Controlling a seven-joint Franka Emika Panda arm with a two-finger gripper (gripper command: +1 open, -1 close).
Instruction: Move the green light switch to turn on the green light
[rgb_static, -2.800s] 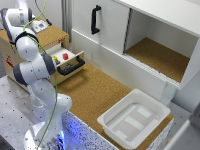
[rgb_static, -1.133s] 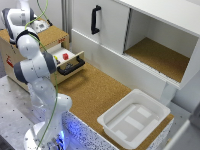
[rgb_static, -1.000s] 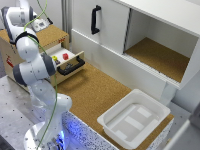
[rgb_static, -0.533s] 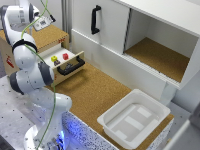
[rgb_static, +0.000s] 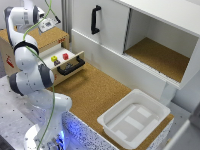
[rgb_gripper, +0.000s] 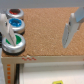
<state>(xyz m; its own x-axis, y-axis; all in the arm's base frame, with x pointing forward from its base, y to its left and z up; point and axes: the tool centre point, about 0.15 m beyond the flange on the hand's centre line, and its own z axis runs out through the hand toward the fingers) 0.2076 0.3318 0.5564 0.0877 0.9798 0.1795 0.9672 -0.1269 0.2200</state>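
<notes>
In the wrist view, a green round piece in a silver ring (rgb_gripper: 18, 41), which I take for the green light switch, sits at the edge of the box's cork top (rgb_gripper: 45, 25). Beside it are a blue round piece (rgb_gripper: 15, 23) and a red one (rgb_gripper: 15, 12). My gripper (rgb_gripper: 37, 45) hangs open over this top, and one finger (rgb_gripper: 8, 31) stands right in front of the green piece. The other finger (rgb_gripper: 69, 31) is far off over bare cork. In the exterior view the gripper (rgb_static: 48, 24) is above the wooden box; the green piece is hidden there. No lit lamp shows.
Below the box top an open drawer (rgb_static: 70, 64) with a black handle carries a yellow button (rgb_static: 54, 58) and a red button (rgb_static: 65, 55). A white cabinet with a black door handle (rgb_static: 94, 19) stands behind. A white tray (rgb_static: 134, 120) lies toward the exterior view's right.
The arm has risen and shifted a little, and the gripper, now open, still hangs over the box's top. The drawer buttons are still in view.
</notes>
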